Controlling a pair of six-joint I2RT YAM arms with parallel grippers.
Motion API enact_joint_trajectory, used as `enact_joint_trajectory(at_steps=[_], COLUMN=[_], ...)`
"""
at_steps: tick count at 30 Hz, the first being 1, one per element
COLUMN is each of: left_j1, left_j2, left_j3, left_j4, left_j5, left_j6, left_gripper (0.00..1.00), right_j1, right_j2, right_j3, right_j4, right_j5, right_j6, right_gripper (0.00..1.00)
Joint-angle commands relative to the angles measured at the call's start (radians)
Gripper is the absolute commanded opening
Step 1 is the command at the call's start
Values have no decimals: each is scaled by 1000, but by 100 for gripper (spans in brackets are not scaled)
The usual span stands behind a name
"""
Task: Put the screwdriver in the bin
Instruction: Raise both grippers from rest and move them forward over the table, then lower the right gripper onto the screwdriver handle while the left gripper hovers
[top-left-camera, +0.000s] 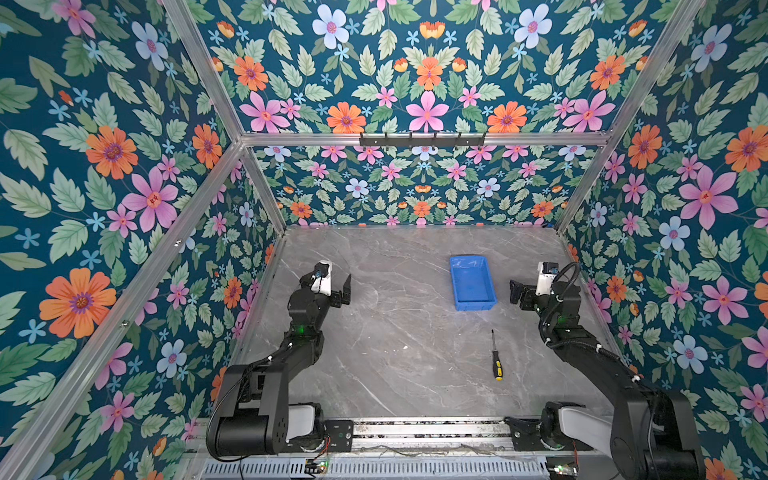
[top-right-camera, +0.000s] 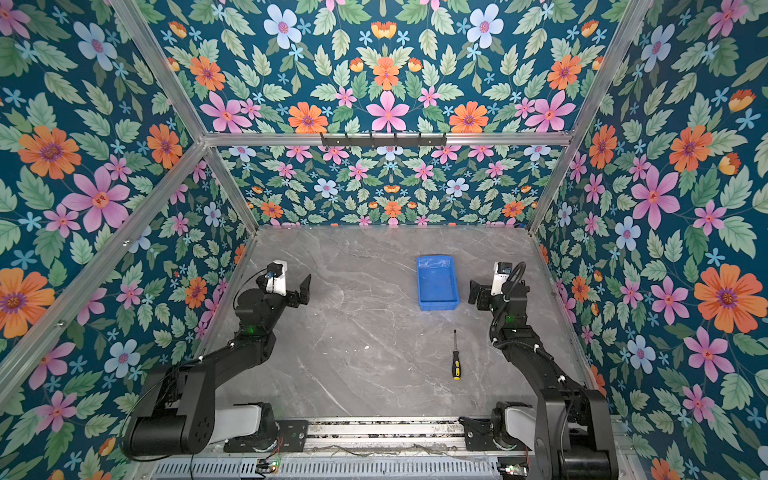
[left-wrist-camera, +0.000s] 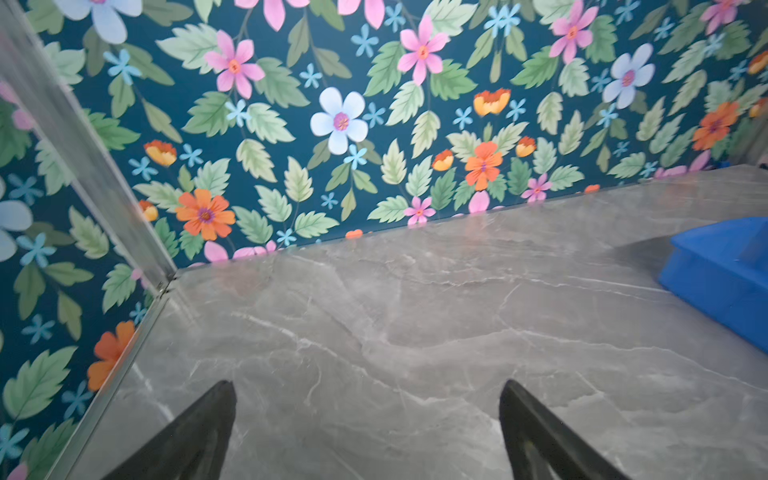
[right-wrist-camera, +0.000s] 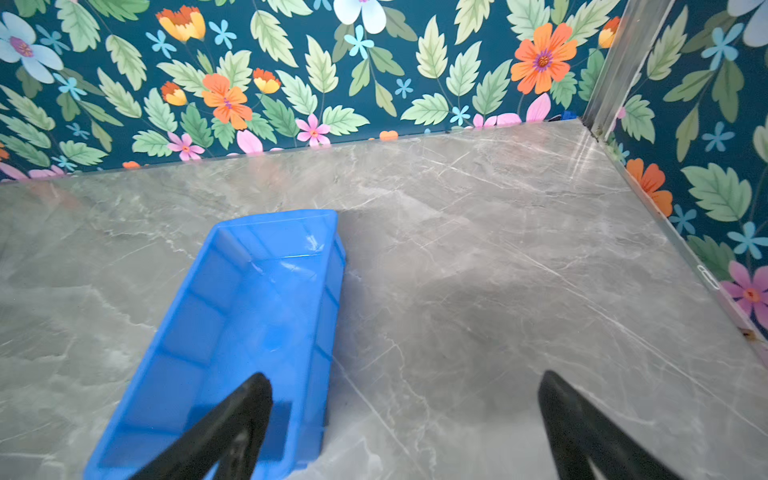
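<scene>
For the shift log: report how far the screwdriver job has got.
Done: nothing yet. The screwdriver lies on the table, apart from the bin, which is empty. In hand: nothing. The left gripper and right gripper are both open and empty. Left: grasp the screwdriver, carry it over and release it in the bin.

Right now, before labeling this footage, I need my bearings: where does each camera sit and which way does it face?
Top views: high at the front, looking down toward the back wall; left arm, right arm, bin, screwdriver.
Left wrist: behind the open left end effector, facing table and back wall; bin corner showing.
Right wrist: behind the open right end effector, looking over the bin.
Shared: every view shows the bin; only top views show the screwdriver.
</scene>
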Motion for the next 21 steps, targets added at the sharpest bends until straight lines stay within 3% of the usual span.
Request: enact_joint_trajectory(at_steps=[1,8,16,21], left_j1=[-28,-221,-422,-549], left_j2=[-17,-32,-58,-76], left_j3=[66,169,185,199], left_j4=[-178,-476,-579,-645], left_j5=[166,219,261,267], left_j6=[74,352,384,400], left_gripper=[100,100,100,100], right_j1=[19,114,292,455], right_j2=[-48,-122,-164,-153], right_j3=[71,174,201,216], right_j4=[-294,-594,-781,-919], right_j5=[-18,36,206,339], right_j6=[41,100,209,330], right_gripper=[99,99,99,99])
